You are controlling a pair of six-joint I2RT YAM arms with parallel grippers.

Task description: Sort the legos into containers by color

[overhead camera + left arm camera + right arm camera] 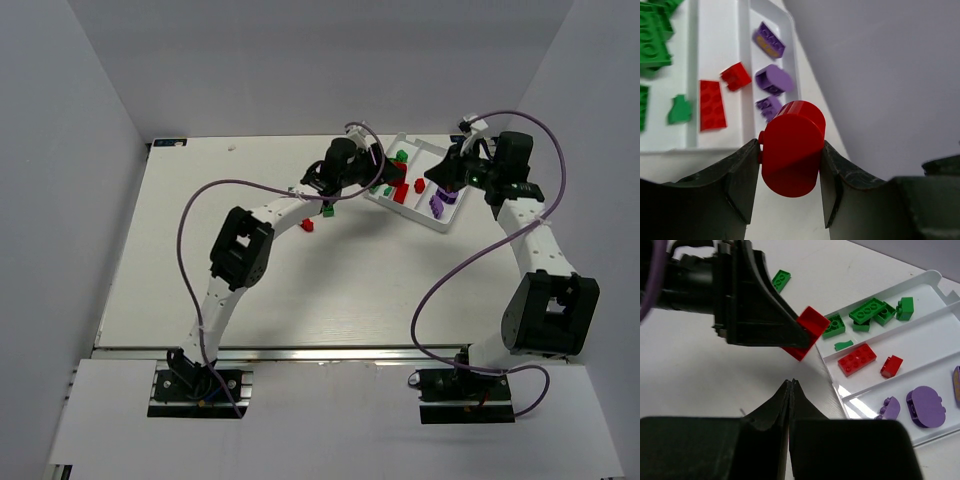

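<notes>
Just short of the tray's [715, 40] near rim, a red brick [792, 135] is gripped by the left end effector [790, 170], whose jaws are partly open around it. Released here, it would probably land on the counter [700, 390]. Its rounded sides could also let it roll into the purple compartment instead of the middle one, where reds are kept. The right end effector [790, 390] is fully closed on nothing and is close enough that a collision is possible.
</notes>
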